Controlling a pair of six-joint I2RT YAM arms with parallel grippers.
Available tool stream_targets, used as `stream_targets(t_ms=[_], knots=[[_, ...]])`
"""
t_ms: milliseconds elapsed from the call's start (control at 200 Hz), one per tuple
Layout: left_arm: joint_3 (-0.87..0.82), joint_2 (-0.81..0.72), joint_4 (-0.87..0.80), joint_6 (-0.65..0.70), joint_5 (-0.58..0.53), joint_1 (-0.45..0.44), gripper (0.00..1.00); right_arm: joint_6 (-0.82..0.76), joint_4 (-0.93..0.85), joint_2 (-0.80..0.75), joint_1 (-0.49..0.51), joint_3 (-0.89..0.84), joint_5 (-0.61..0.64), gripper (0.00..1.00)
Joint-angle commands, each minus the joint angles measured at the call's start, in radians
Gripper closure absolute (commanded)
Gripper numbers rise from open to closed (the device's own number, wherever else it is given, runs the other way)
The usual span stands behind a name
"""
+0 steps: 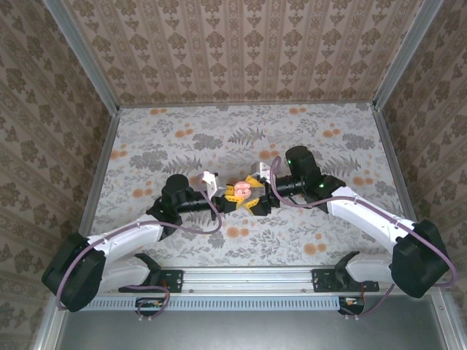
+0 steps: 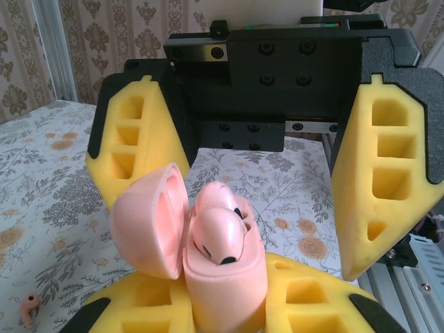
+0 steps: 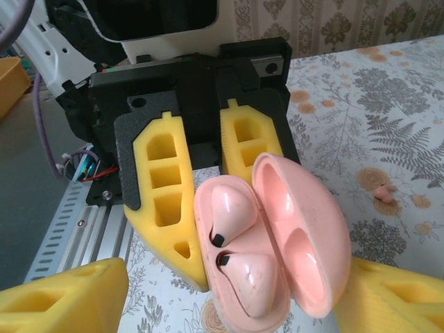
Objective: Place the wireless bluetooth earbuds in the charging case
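1 open charging case [image 3: 300, 232] holds 2 earbuds [image 3: 232, 208].

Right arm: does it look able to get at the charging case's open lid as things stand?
Probably yes. The right gripper has its open fingers on either side of the charging case clamped in the left gripper, and the raised lid sits right beside one finger, nothing between them.

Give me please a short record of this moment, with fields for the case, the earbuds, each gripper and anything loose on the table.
charging case: lid open, held between yellow pads
earbuds: both sitting in the case
left gripper: shut on the charging case
right gripper: open, one finger at each side of the case, not touching it
loose item: small pink piece lying on the table
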Motion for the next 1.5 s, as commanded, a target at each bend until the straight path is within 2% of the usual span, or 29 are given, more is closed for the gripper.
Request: stream_targets(t_ms=[0, 440, 570, 645, 710, 840, 945, 1055, 1200, 1495], knots=[[0.004, -0.023, 0.005, -0.008, -0.001, -0.007, 0.84, -0.021, 0.011, -0.002, -0.006, 0.02, -0.058, 0.28], [-0.018, -0.011, 0.017, -0.012, -0.025, -0.007, 0.85, -0.003, 0.061, -0.166, -0.012, -0.078, -0.042, 0.33], [-0.016, -0.01, 0.023, -0.012, -0.012, -0.006, 0.85, 0.002, 0.059, -0.227, -0.03, -0.128, 0.033, 0.35], [-0.013, -0.01, 0.023, -0.013, -0.002, -0.007, 0.85, 0.006, 0.056, -0.246, -0.059, -0.139, 0.052, 0.38], [-0.011, -0.011, 0.024, -0.016, 0.008, -0.007, 0.84, -0.009, 0.007, -0.24, -0.076, -0.118, 0.054, 0.42], [-0.01, -0.013, 0.034, -0.022, 0.019, -0.006, 0.85, -0.098, -0.143, -0.202, -0.077, -0.044, 0.056, 0.43], [-0.011, -0.013, 0.047, -0.028, 0.027, -0.007, 0.85, -0.166, -0.165, -0.175, -0.077, -0.023, 0.012, 0.44], [-0.008, -0.009, 0.051, -0.031, 0.043, -0.008, 0.85, -0.169, -0.124, -0.137, -0.077, -0.007, -0.045, 0.45], [-0.004, -0.005, 0.051, -0.031, 0.054, -0.008, 0.85, -0.185, -0.156, -0.07, -0.074, 0.05, -0.103, 0.46], [-0.001, -0.004, 0.049, -0.03, 0.057, -0.01, 0.84, -0.196, -0.171, 0.007, -0.064, 0.109, -0.23, 0.53]])
